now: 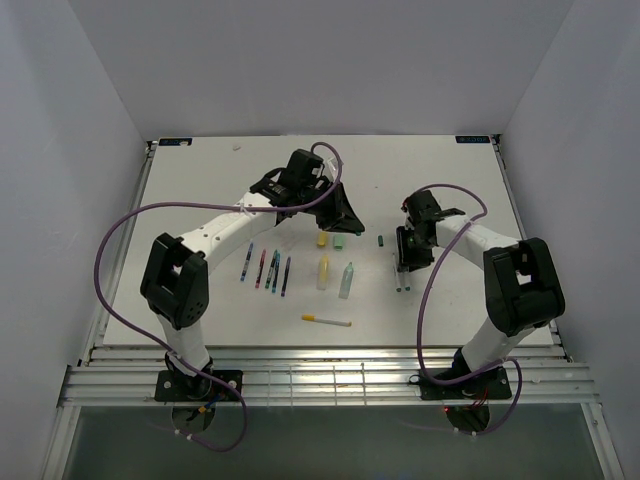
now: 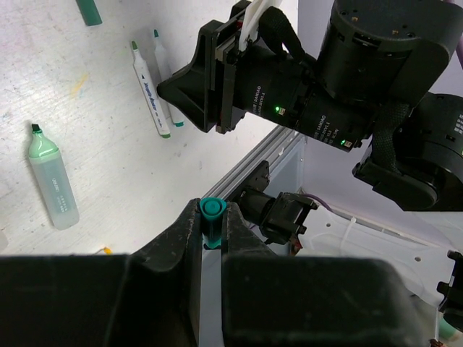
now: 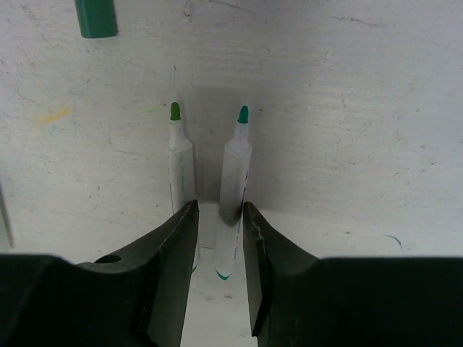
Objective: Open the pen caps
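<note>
A teal cap [image 2: 211, 209] stood clamped upright between the fingers [image 2: 181, 238] of the left hand [image 2: 211, 218], off any pen and raised clear of the table [image 1: 190, 180]. That hand was clenched on it, pointing across toward the right arm. The teal-tipped white pen [image 3: 234, 188] lay bare-nibbed flat on the table, its rear half between the parted fingers [image 3: 173, 253] of the right hand [image 3: 221, 210]. A gap showed on the pen's left side, so this hand was released rather than gripping. Just beside that pen, nearly parallel, lay a green-tipped white pen [image 3: 181, 170], also uncapped, its rear end hidden behind the left finger. A dark green cap [image 3: 95, 18] lay alone on the table beyond both nibs, well apart from them. In the overhead view, toward the middle of the table, a pale-green highlighter [image 1: 346, 281] and a yellow highlighter [image 1: 323, 271] lay side by side. The left wrist view showed the pale-green one with its dark nib exposed. A yellow cap [image 1: 322, 240] and a pale-green cap [image 1: 338, 241] sat just past them, under the raised left hand. Farther left, five slim dark pens [image 1: 272, 270] with coloured ends lay in a loose row. Whether their caps were on could not be told. Nearer the arm bases, a white pen with a yellow end [image 1: 327, 321] lay crosswise by itself.
</note>
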### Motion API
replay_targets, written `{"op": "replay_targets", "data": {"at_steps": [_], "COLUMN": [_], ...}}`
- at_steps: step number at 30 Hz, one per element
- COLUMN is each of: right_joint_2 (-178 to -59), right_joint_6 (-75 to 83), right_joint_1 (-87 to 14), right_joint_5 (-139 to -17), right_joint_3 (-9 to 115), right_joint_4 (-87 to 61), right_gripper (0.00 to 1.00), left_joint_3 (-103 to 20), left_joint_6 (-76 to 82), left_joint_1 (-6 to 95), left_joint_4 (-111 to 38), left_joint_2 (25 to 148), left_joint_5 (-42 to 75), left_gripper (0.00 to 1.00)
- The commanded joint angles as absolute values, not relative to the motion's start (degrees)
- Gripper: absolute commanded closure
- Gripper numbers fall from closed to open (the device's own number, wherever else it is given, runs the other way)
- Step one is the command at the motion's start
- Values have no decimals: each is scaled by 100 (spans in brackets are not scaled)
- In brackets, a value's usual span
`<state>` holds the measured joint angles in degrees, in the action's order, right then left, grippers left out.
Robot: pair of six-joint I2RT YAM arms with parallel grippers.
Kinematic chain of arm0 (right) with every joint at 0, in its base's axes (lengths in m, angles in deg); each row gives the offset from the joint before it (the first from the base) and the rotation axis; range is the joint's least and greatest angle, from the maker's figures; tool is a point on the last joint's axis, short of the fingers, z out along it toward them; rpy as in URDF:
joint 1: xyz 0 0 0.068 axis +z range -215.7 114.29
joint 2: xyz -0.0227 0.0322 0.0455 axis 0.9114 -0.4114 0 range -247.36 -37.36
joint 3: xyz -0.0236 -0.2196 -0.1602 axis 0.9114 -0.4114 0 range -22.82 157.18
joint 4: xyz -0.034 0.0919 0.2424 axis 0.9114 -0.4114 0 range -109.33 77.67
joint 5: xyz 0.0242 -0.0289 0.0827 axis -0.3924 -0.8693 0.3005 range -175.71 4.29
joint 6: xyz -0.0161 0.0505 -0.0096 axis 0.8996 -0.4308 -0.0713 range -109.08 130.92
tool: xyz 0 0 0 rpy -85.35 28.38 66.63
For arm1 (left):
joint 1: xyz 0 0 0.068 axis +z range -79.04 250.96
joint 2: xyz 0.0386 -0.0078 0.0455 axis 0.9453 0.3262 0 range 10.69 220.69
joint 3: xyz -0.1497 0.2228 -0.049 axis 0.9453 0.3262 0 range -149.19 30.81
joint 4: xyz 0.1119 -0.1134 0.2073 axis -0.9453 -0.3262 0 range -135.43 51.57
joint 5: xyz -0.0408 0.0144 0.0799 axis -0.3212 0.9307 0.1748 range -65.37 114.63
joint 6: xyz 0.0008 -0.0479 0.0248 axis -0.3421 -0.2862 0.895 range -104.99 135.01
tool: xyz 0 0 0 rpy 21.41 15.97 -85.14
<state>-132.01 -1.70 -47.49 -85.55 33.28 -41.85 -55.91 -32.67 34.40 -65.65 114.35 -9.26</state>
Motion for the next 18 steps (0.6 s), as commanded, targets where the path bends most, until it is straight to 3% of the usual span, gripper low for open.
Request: {"op": "replay_targets", "data": {"at_steps": [1, 4, 9, 18], "right_joint_2": [-12966, -12693, -12026, -10619], "right_joint_6": [-270, -410, -657, -656], "right_joint_1": [-4813, -4996, -5805, -5894], "right_joint_5": [-8736, -9037, -8362, -7474], "right_joint_3": [3642, 3958, 4293, 3960], "right_joint_4": [-4308, -4625, -5460, -6568], "right_gripper": [62, 62, 61, 60], "left_joint_3": [-5743, -5734, -5892, -7376], "left_joint_6": [-3297, -3341, -3385, -3315], "left_joint_1": [3448, 3448, 3378, 3071], "left_joint_4": [-6340, -6252, -5979, -5979], "left_joint_2": [11466, 11650, 12054, 13565], "left_joint_5": [-895, -947, -983, -1149], "left_gripper": [100, 100, 99, 92]}}
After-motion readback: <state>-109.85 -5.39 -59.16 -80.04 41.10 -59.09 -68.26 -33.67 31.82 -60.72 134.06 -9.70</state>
